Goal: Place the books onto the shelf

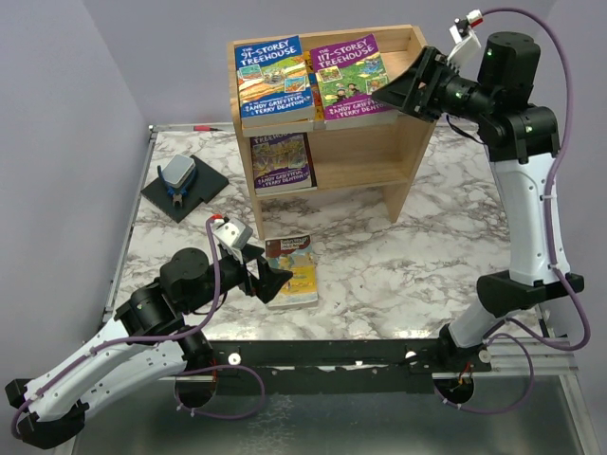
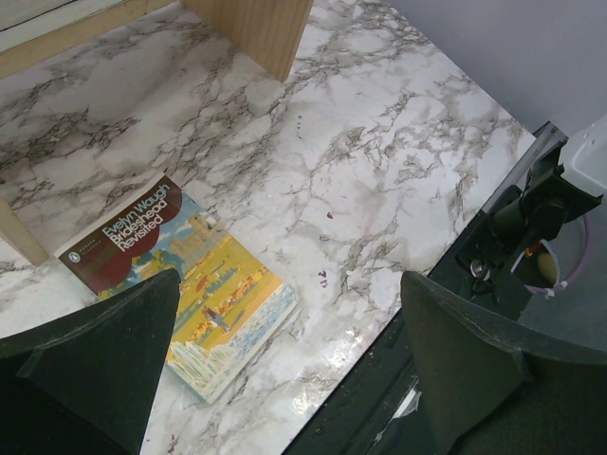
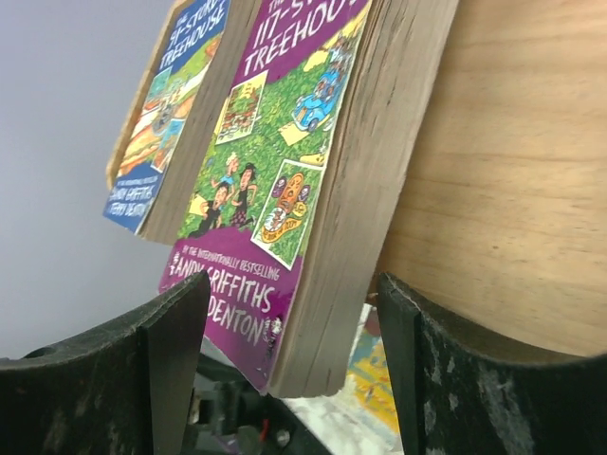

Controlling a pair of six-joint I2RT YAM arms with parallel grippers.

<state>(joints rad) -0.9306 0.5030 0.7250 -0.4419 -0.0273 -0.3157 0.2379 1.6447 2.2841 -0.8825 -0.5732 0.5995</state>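
The wooden shelf (image 1: 372, 152) stands at the back. On its top lie a blue Treehouse book (image 1: 273, 81) and a purple one (image 1: 351, 74). A third, purple-covered, lies on the middle tier (image 1: 282, 163). My right gripper (image 1: 383, 95) is open at the purple book's near right corner. In the right wrist view that corner (image 3: 313, 284) sits between the fingers (image 3: 166, 341) with gaps on both sides. A yellow "Brideshead Revisited" book (image 1: 293, 271) lies flat on the table. My left gripper (image 1: 272, 282) hangs open just left of it, one finger (image 2: 104, 360) over the book's (image 2: 204, 294) edge.
A black square pad with a blue-grey tool (image 1: 183, 186) lies at the left of the marble table (image 1: 398, 275). The shelf's side panel (image 2: 256, 28) stands on the table behind the yellow book. The table's black front rail (image 1: 332, 355) runs between the arm bases.
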